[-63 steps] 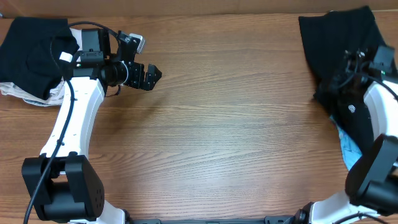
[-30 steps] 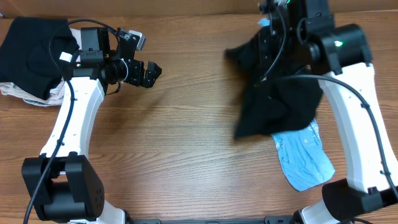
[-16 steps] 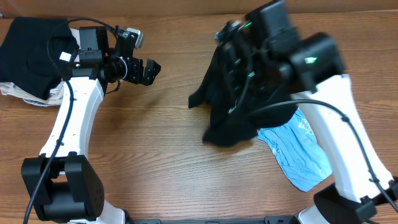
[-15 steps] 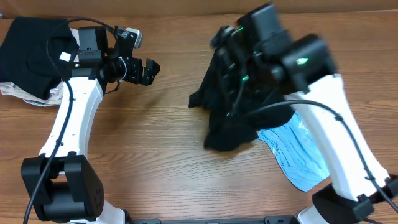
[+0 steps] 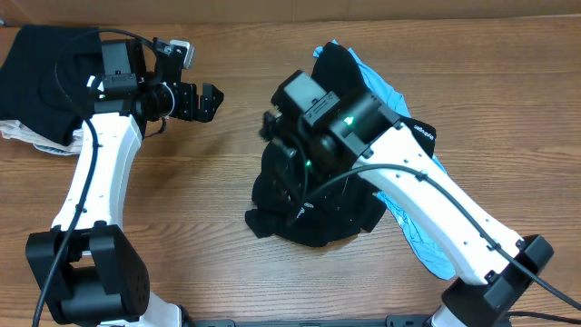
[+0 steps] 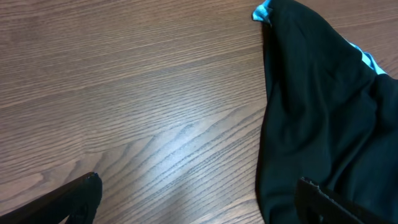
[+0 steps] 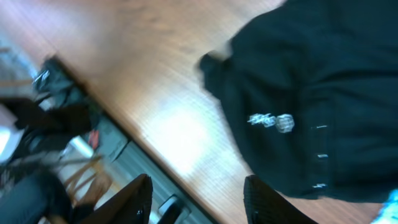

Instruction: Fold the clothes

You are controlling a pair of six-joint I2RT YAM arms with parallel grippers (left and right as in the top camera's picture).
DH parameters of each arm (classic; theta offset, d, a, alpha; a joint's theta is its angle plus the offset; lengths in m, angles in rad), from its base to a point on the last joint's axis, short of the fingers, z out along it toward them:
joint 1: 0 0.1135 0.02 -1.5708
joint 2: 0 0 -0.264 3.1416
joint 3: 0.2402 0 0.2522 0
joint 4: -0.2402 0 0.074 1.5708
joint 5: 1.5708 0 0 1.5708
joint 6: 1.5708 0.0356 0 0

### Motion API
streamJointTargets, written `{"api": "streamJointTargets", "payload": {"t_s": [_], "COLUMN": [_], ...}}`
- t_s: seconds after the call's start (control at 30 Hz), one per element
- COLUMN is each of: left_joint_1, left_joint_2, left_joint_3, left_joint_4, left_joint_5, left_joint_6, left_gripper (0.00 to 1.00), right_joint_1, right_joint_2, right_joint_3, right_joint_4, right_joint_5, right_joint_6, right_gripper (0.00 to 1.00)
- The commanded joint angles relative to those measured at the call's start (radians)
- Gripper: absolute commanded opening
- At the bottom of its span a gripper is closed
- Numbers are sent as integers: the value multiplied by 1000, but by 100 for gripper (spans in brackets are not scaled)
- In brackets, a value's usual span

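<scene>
A big black garment (image 5: 313, 204) with small white logos lies crumpled in the middle of the table, on top of a light blue garment (image 5: 379, 84). In the right wrist view my right gripper (image 7: 198, 194) hangs open above the table with nothing between its fingers; the black garment (image 7: 317, 87) lies just beyond them. Its arm (image 5: 408, 186) reaches over the heap. My left gripper (image 5: 205, 98) is open and empty at the back left, apart from the heap. In the left wrist view the black garment (image 6: 317, 118) fills the right side, past the left gripper (image 6: 199, 194).
Another black garment (image 5: 45, 68) lies at the back left corner, over beige cloth (image 5: 32, 136). More of the light blue garment (image 5: 427, 245) shows beside the right arm's lower part. Bare wood (image 5: 182, 209) lies between the left arm and the heap.
The right arm has swung the black garment from the right side to the middle of the table and its jaws have opened, letting it drop. The left gripper shifted slightly left.
</scene>
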State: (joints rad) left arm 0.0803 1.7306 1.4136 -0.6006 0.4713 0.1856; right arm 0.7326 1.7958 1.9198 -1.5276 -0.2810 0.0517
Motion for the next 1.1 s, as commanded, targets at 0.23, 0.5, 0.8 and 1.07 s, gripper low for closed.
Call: {"api": "streamJointTargets", "payload": {"t_s": [0.23,0.5,0.8,1.07], "left_joint_1": [-2,-2,-2,-2], "left_joint_2": [9,9,9,9], "left_joint_3": [22,22,22,22], "left_joint_4": [-19,-23,-23,-23], "left_joint_5": [-3,-3,-45,-60], "left_joint_6": [-10,-10,-6,-6], "left_gripper": [100,100,100,100], "right_joint_1": [-441,-715,-737,-788], "right_joint_2": [-13,-13,-13,-13], "right_joint_3": [-132,-569,-913,-1048], "right_joint_4": [-4,232,578,811], "right_joint_5": [417,225,119,242], "right_joint_6": [342,253,229,323], "right_gripper": [63,57,37,25]}}
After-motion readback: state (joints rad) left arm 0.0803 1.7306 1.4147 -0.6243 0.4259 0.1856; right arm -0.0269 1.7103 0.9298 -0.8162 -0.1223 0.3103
